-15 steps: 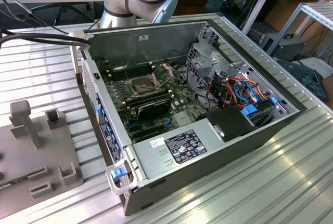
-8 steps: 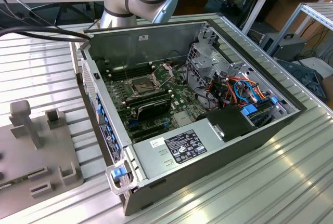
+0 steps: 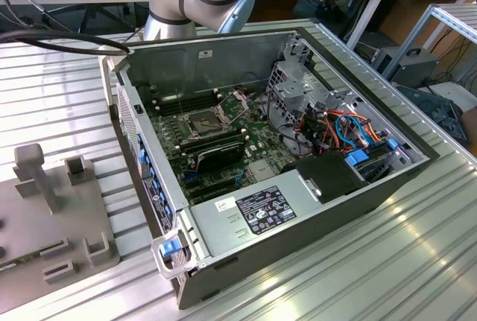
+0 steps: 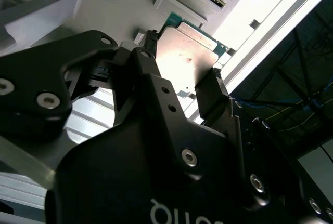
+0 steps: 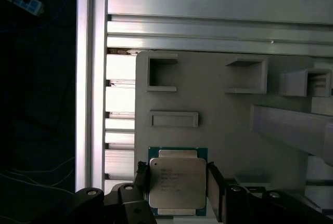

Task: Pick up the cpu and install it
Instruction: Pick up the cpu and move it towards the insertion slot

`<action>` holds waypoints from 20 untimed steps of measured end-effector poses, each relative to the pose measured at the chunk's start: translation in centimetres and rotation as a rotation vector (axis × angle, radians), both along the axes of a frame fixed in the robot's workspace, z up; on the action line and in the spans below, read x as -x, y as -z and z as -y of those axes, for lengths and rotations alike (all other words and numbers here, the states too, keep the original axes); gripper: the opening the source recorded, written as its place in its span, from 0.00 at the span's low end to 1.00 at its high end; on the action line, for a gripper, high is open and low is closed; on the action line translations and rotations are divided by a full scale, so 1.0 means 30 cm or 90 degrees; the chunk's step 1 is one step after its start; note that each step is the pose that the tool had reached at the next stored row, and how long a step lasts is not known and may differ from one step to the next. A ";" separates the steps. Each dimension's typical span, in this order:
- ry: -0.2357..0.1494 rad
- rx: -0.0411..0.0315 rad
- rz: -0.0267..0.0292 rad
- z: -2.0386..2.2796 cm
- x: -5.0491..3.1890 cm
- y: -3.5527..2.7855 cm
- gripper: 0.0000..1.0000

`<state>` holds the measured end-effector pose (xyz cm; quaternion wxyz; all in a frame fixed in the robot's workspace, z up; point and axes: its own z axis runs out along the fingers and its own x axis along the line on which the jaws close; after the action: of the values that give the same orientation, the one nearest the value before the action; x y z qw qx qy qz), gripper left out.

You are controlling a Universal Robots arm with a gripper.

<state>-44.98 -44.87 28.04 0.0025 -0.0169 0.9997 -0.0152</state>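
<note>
Silver-lidded cpu, slip risk: the small flat square cpu (image 5: 177, 182), with a dull silver-grey metal lid and a green rim, is caught only by two thin opposite edges. In my judgement an off-centre squeeze could tilt or drop it.
Grey plate, snag risk: the flat pale grey fixture plate (image 5: 218, 104) lies right behind the cpu. Whether the chip rests on it or hangs just clear, I cannot tell. A sideways drag could catch a corner on the raised pocket walls.
Socket, seating risk: the square metal-framed socket (image 3: 203, 122) sits in the open dark grey computer case (image 3: 298, 217). A chip skewed in the grip would likely seat crooked.
Black gripper (image 4: 183, 57): narrowed to the cpu's width, with fingers (image 4: 212, 86) seemingly pressing both edges in both wrist views.
</note>
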 end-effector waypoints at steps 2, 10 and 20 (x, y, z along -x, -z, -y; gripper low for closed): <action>0.000 0.0001 0.0000 0.000 0.000 -0.001 0.55; 0.000 0.0003 -0.0002 0.000 0.000 -0.006 0.55; 0.000 0.0001 0.0000 0.000 0.000 -0.043 0.55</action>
<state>-44.98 -44.87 29.34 0.0025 -0.0169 0.9997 -0.0153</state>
